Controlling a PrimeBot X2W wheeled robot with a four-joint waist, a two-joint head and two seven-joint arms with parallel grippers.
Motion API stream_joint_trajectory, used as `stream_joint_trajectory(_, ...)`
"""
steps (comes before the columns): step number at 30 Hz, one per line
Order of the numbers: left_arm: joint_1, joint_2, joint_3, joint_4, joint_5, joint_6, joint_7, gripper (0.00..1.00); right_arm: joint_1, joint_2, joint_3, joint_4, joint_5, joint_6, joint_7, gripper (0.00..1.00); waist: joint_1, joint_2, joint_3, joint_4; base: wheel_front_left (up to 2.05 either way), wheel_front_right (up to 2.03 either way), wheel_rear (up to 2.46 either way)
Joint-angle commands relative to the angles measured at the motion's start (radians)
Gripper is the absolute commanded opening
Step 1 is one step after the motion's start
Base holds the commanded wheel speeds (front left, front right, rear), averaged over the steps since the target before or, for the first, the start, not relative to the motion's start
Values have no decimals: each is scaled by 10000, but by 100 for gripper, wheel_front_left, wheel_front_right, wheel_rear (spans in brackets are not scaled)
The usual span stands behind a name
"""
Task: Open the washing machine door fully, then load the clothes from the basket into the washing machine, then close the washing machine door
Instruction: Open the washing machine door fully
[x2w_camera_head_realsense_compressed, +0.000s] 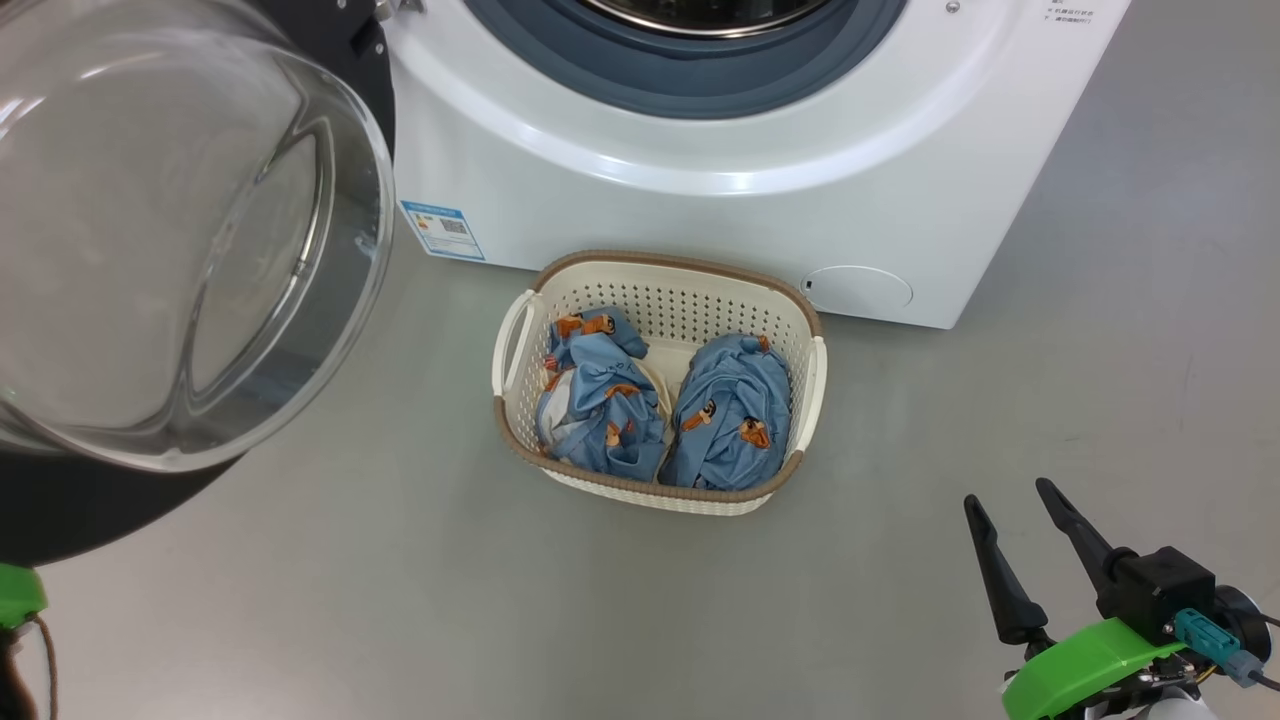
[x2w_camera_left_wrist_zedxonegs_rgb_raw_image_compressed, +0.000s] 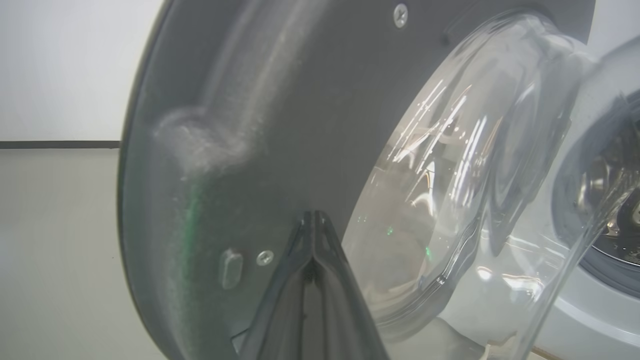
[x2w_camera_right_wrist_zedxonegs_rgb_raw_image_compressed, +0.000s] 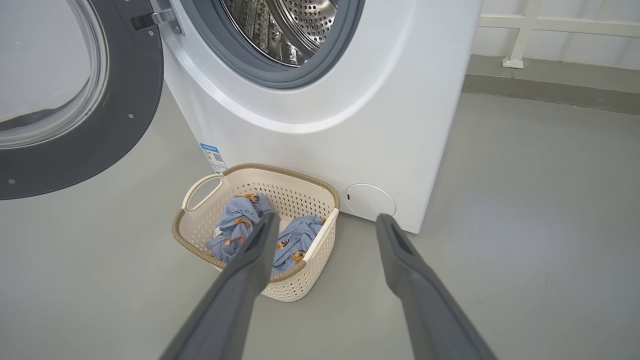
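The washing machine door (x2w_camera_head_realsense_compressed: 170, 240) stood swung out to the left of the washing machine (x2w_camera_head_realsense_compressed: 720, 190), its glass bowl bulging toward the head camera. The drum (x2w_camera_right_wrist_zedxonegs_rgb_raw_image_compressed: 290, 25) was exposed, though whether the door had reached its full travel could not be told. The left end effector (x2w_camera_left_wrist_zedxonegs_rgb_raw_image_compressed: 312, 225) was closed on nothing, its fingers pressed together and pointing at the dark inner rim just beside the glass. Whether it was touching could not be made out. If it was pushing there, the smooth face offered little to bear against, so the tips could skid onto the glass, and the door might drift back across the opening once released. The right end effector (x2w_camera_head_realsense_compressed: 1006, 493) hung open and empty above the floor (x2w_camera_head_realsense_compressed: 1100, 380), near the basket (x2w_camera_head_realsense_compressed: 680, 262) but apart from it. The basket sat on the floor just in front of the machine, below the opening. Both bundles of the clothes (x2w_camera_head_realsense_compressed: 605, 400) lay inside it, side by side and touching. The basket looked light, so a finger catching its perforated wall or woven-look rim would likely drag or tip it. A pinch on a single loose fold could let a bundle unravel and trail on the floor, or snag on the grey gasket (x2w_camera_right_wrist_zedxonegs_rgb_raw_image_compressed: 260, 70). A lift near the seam between the bundles might also pull the second one over the rim.
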Motion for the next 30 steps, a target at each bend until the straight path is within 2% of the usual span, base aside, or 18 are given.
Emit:
stream_joint_trajectory(1,-376,430,438,-212,219,-54,-64,0,-196,-74,256,-200,-94,62,-82,100,0,0,2,-18,0,0,0)
stream_joint_trajectory(7,-299,-43,677,-573,728,-372,-64,0,-169,25,221,-140,-61,62,-89,100,0,0,-141,-69,0,0,0)
stream_joint_trajectory(13,262,-729,790,-1784,1254,-741,-64,0,-87,200,123,-113,-33,62,-107,100,0,0,-426,-160,0,0,0)
stream_joint_trajectory(19,912,-1157,253,-2891,1688,-1052,-64,0,36,270,149,-64,9,62,-116,100,0,0,-754,-298,0,0,0)
stream_joint_trajectory(25,1431,-1349,-328,-3765,1861,-1172,-64,0,74,300,170,-112,36,62,-119,100,0,0,-1042,-555,0,0,0)
stream_joint_trajectory(26,1546,-1372,-483,-3902,1877,-1189,-64,6,88,311,196,-132,27,62,-119,100,0,0,-1108,-626,0,0,0)
stream_joint_trajectory(27,1669,-1393,-644,-4032,1890,-1203,-64,28,102,342,202,-167,45,62,-120,100,0,0,-1172,-705,0,0,0)
stream_joint_trajectory(28,1790,-1408,-805,-4154,1922,-1213,-64,40,125,354,231,-188,47,62,-120,100,0,0,-1236,-782,0,0,0)
stream_joint_trajectory(29,1902,-1423,-977,-4295,1958,-1222,-64,65,153,362,247,-216,50,62,-120,100,0,0,-1303,-854,0,0,0)
stream_joint_trajectory(30,2017,-1440,-1103,-4407,1989,-1227,-64,100,180,373,267,-251,65,62,-120,100,0,0,-1356,-933,0,0,0)
